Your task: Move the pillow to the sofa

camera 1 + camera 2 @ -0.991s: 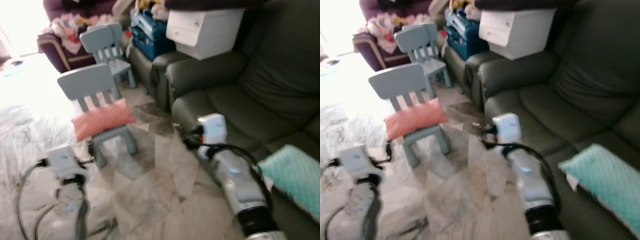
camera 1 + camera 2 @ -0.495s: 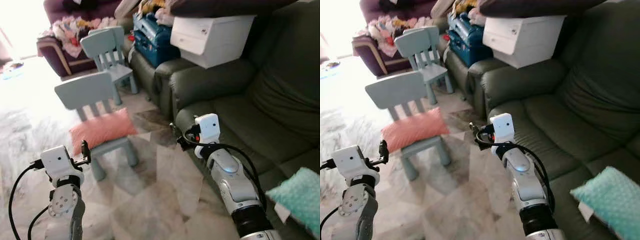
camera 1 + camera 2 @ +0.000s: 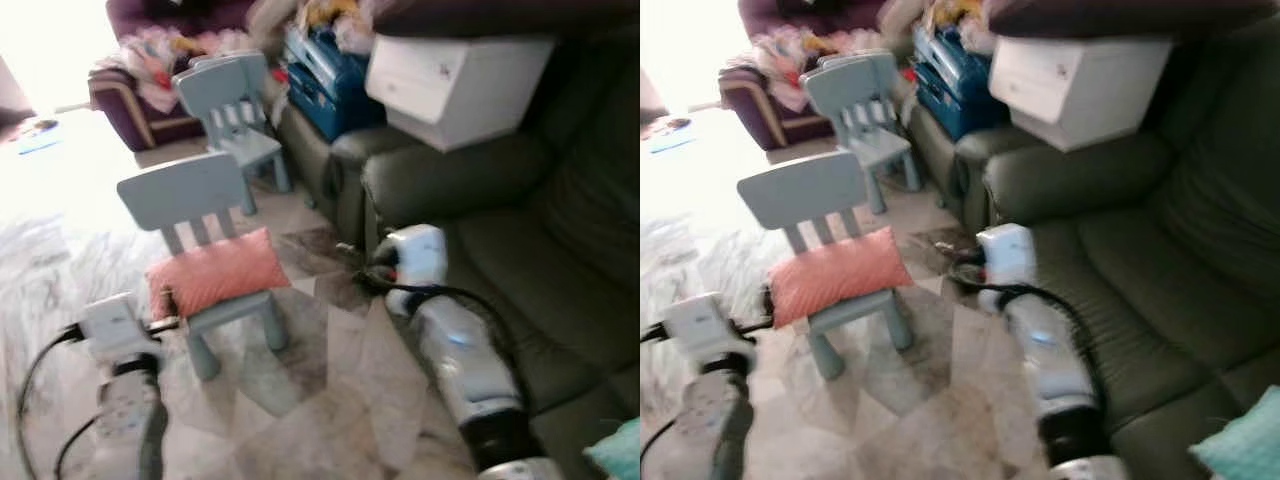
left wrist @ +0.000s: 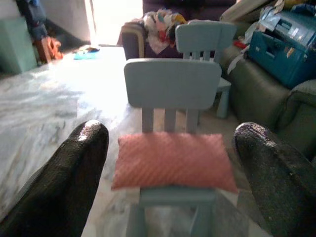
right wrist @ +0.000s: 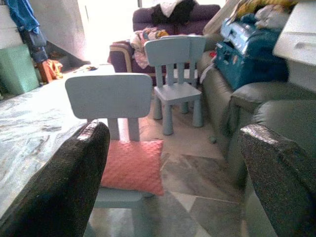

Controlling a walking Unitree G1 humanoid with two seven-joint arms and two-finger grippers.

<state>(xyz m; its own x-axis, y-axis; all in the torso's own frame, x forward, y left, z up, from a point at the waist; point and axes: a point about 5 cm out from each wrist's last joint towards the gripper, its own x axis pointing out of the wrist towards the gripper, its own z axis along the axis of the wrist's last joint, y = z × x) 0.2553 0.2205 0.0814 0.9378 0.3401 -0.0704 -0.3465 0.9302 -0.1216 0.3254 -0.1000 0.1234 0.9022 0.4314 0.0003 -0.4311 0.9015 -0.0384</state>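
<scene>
Salmon-pink textured pillow (image 4: 173, 160) lies on pale-blue plastic kid's chair (image 4: 172, 91); left gripper (image 4: 170, 168) and right gripper (image 5: 173, 168) both spread, near chair.

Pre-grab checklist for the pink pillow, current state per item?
1. Pink pillow lies flat on the seat of the near blue chair: ok.
2. Left gripper open, pillow framed between its fingers: ok.
3. Left gripper touching the pillow: not ok, short of it.
4. Right gripper open and empty, near the sofa edge: ok.
5. Free sofa seat cushion for the drop: ok.
6. Head views sharp enough to aim: not ok, blurred.
</scene>
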